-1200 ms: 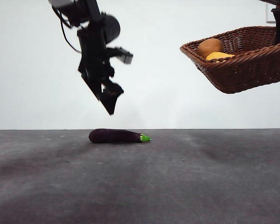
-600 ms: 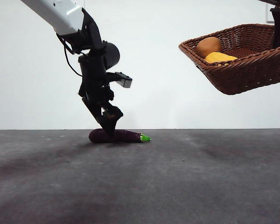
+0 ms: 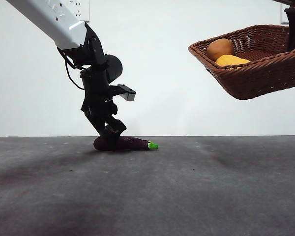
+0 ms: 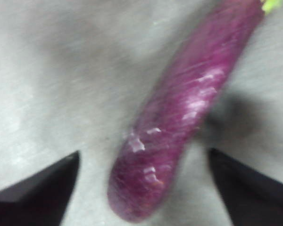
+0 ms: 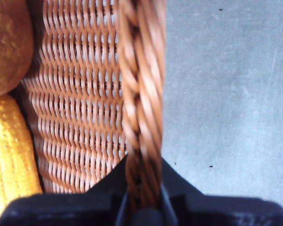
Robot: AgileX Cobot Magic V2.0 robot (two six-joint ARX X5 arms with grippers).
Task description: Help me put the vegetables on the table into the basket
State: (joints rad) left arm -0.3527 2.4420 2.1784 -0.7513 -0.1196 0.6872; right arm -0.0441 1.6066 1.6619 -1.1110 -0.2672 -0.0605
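Observation:
A dark purple eggplant [image 3: 130,143] with a green stem lies on the grey table [image 3: 187,187]. My left gripper [image 3: 111,139] is down at the eggplant's blunt end, open, with one jaw on each side of it; the left wrist view shows the eggplant [image 4: 179,127] between the two jaws [image 4: 141,188]. High at the right hangs the brown wicker basket [image 3: 258,69], tilted, with my right gripper [image 5: 144,202] shut on its braided rim [image 5: 141,103]. Inside it lie the orange-brown potato [image 3: 221,49] and the yellow corn [image 3: 232,60].
A plain white wall stands behind the table's far edge. The left arm's white link [image 3: 54,19] slants down from the upper left corner.
The left gripper has come down from well above the table to the eggplant's blunt end, its jaws now astride it. The basket has hardly moved.

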